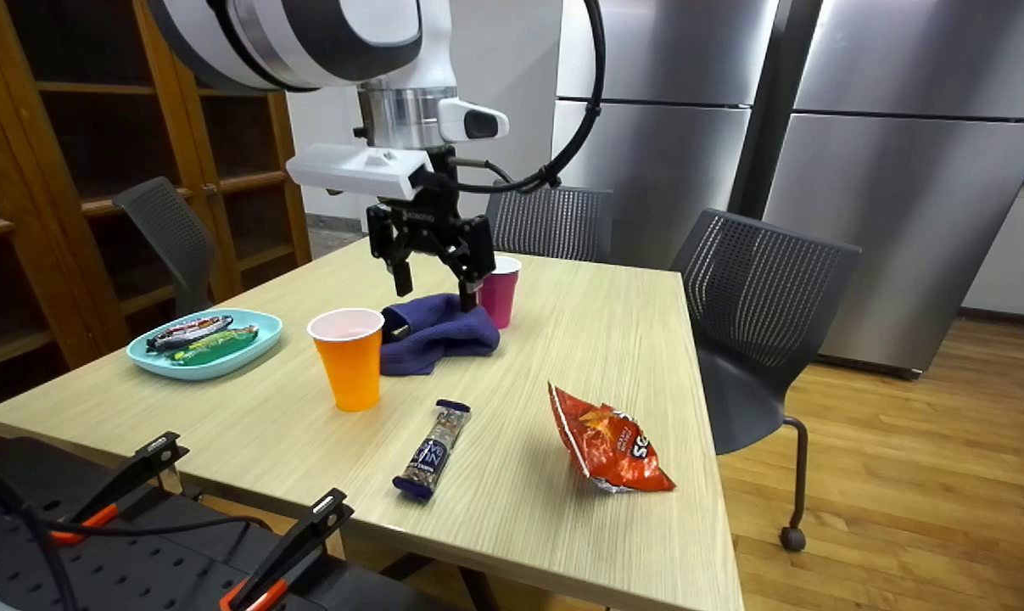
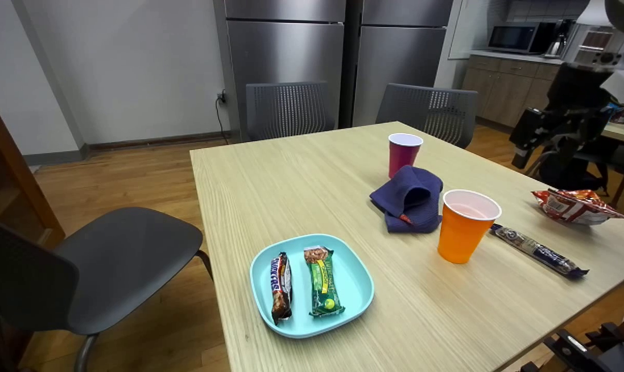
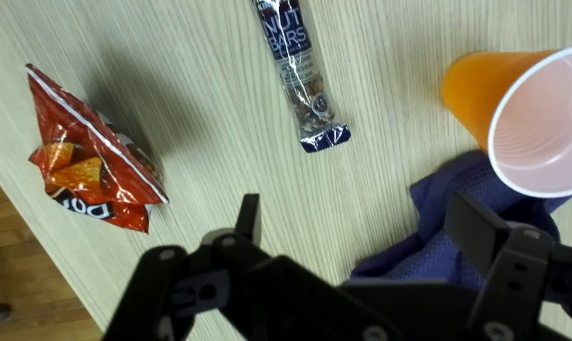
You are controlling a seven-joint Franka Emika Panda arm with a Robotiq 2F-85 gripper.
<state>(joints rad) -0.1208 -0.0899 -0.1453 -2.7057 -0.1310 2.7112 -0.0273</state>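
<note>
My gripper (image 1: 435, 287) is open and empty above the table, fingers pointing down. In the wrist view its spread jaws (image 3: 359, 220) show bare wood and part of a crumpled purple cloth (image 3: 432, 260) below. The cloth also lies in both exterior views (image 1: 444, 335) (image 2: 417, 209); a small red patch shows at its fold. An orange cup (image 1: 355, 373) stands upright beside the cloth. A nut bar (image 3: 300, 61) lies flat near the cup. A red chip bag (image 3: 91, 166) rests near the table edge. A magenta cup (image 2: 402, 157) stands behind the cloth, outside the wrist view.
A light blue plate (image 2: 355, 294) holds a dark-wrapped bar (image 2: 280, 289) and a green-wrapped bar (image 2: 323, 281). Grey chairs (image 1: 758, 339) (image 2: 131, 258) stand round the wooden table (image 1: 613, 331). Black and orange clamps (image 1: 287, 552) sit at the table's near edge. Steel fridges (image 1: 902, 195) stand behind.
</note>
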